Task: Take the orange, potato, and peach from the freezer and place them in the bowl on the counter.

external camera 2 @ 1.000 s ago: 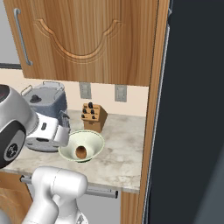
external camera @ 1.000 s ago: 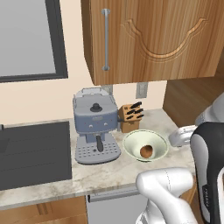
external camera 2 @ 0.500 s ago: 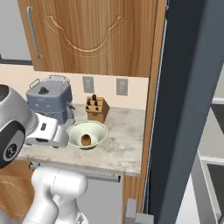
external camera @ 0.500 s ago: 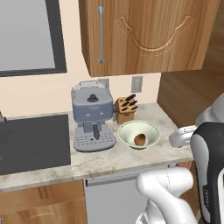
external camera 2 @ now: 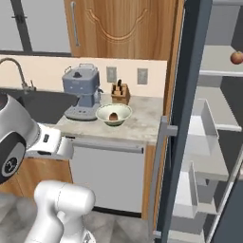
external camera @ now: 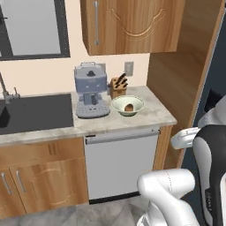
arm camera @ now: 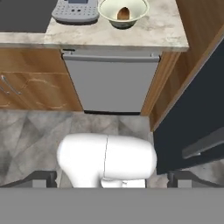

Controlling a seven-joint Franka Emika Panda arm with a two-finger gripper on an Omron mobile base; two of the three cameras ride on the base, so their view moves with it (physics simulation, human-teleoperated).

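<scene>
The potato lies in the bowl on the desk, just right of the coffee machine and in front of the knife block. So one of three is home, by my reckoning, and the step in hand is to go back to the freezer for the next fruit.

The peach sits on a high shelf inside the freezer, at the far right of the right base view. Where the orange lies I cannot tell.

The jaws are released, spread wide, with nothing between them; the two dark tips stand well apart at the bottom of the hand view. They point down toward the floor and the dishwasher front below the desk, so the peach is well away from them: high up and off to the right, behind the open freezer door.

To do this well, the base should likely swing right until the freezer shelves face the arm, staying clear of the door edge. The hand should then rise to the height of that shelf and come in level, with the jaws kept wide until the fruit sits squarely between the tips. A round fruit may roll if nudged from one side, so close slowly and centred.
</scene>
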